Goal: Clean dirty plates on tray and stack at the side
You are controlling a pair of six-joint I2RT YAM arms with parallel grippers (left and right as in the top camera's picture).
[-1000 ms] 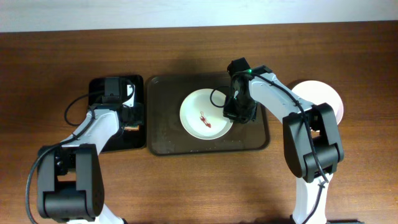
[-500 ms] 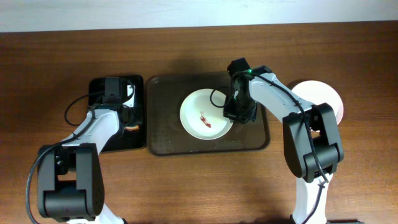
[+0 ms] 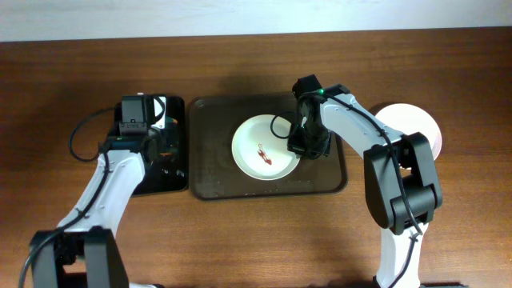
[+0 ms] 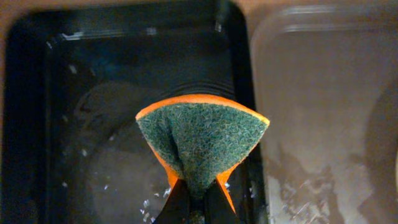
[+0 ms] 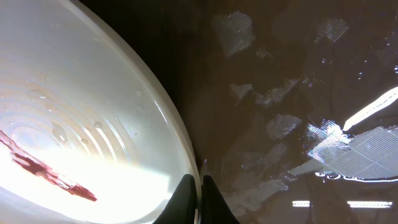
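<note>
From overhead, a round white plate with a red smear (image 3: pixel 262 148) lies in the middle of a dark brown rectangular tray (image 3: pixel 212 160) on the wooden table (image 3: pixel 256 232). The right gripper (image 3: pixel 306 146) sits at this plate's right rim. A plain white plate (image 3: pixel 416 126) lies on the table just right of the tray, partly under the right arm. The left gripper (image 3: pixel 164 150) is over a black rectangular basin (image 3: pixel 152 182) just left of the tray.

The left wrist view shows the left gripper (image 4: pixel 198 200) pinching a folded orange sponge with a green scouring face (image 4: pixel 202 140) above the wet basin (image 4: pixel 74 124), with the tray (image 4: pixel 323 93) alongside.

The right wrist view shows the right gripper (image 5: pixel 200 190) clamped on the rim of the smeared plate (image 5: pixel 93 124), with the tray's wet floor (image 5: pixel 280 93) beside it.
</note>
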